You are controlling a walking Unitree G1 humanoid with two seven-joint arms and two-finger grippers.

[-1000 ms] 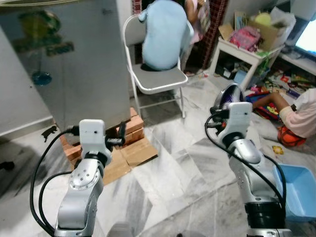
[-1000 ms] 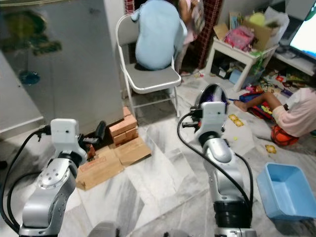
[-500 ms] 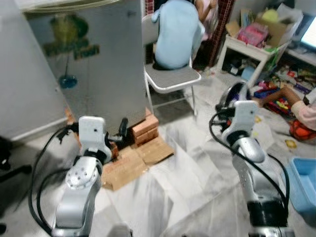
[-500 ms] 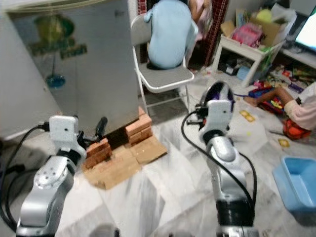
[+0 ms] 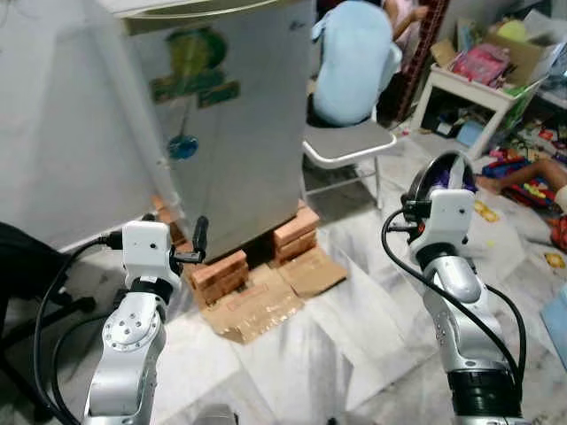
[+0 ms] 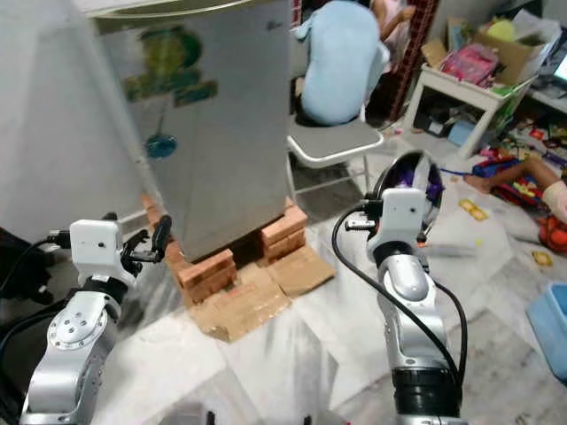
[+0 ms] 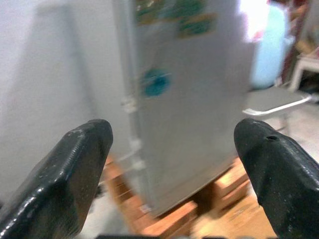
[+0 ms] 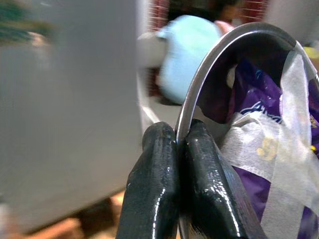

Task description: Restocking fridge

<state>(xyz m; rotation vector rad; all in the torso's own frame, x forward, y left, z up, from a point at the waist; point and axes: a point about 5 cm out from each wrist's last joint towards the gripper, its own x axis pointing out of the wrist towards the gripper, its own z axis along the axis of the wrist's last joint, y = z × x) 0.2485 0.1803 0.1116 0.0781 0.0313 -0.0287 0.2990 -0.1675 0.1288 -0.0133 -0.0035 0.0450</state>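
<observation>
The fridge point(image 5: 235, 124) stands far and to the left, on bricks point(image 5: 220, 271), with cardboard point(image 5: 266, 301) on the floor just in front. A chair point(image 5: 350, 146) is right beside the fridge on its right. A light-blue plush cushion sits on it. A table point(image 5: 478, 88) stands far right.

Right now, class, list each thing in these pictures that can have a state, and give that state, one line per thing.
Fridge: door shut, raised on brick stacks.
Left gripper: open, empty, pointing at the fridge.
Right gripper: shut on the metal bowl's rim.
Metal bowl: tilted on edge, holding a purple packet taped in.
Folding chair: unfolded, with a light-blue plush cushion on it.
Cardboard: flattened on the floor.
</observation>
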